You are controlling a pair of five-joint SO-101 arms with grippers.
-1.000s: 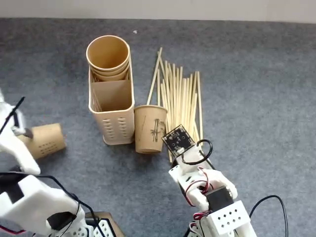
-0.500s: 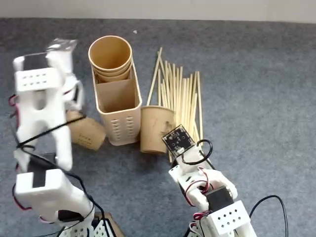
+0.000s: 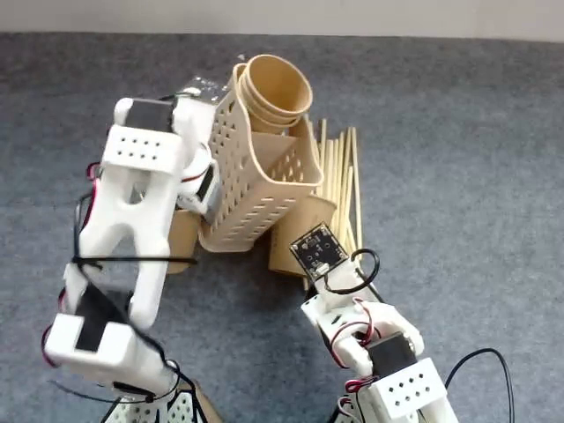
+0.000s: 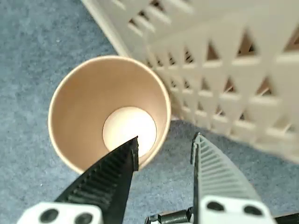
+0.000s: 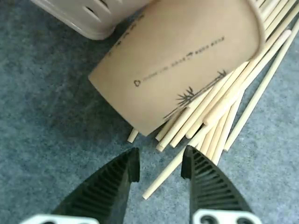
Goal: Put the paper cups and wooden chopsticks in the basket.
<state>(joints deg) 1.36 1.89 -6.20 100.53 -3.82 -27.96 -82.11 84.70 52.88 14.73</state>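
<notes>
The perforated cream basket [image 3: 260,181] leans tilted toward the right, with a stack of paper cups [image 3: 278,84] in its far compartment. My left arm [image 3: 141,194] presses against its left side. In the left wrist view my left gripper [image 4: 163,142] is open over the mouth of a loose paper cup [image 4: 88,107], its black finger [image 4: 119,170] at the rim, the basket wall [image 4: 233,70] just beside. Another paper cup [image 5: 182,60] lies on its side across the wooden chopsticks [image 5: 219,116], just ahead of my open right gripper [image 5: 159,161]. The same chopsticks [image 3: 342,172] fan out right of the basket.
Everything sits on grey carpet [image 3: 458,176]. A basket corner [image 5: 88,14] shows beyond the lying cup. The right arm [image 3: 361,326] with its cables stands at the near edge. Open carpet lies to the right and far left.
My left arm swung in from the left edge to the basket, bringing the loose cup along. The basket tipped and shifted right, pushing the second cup onto the chopsticks. The right arm stayed put.
</notes>
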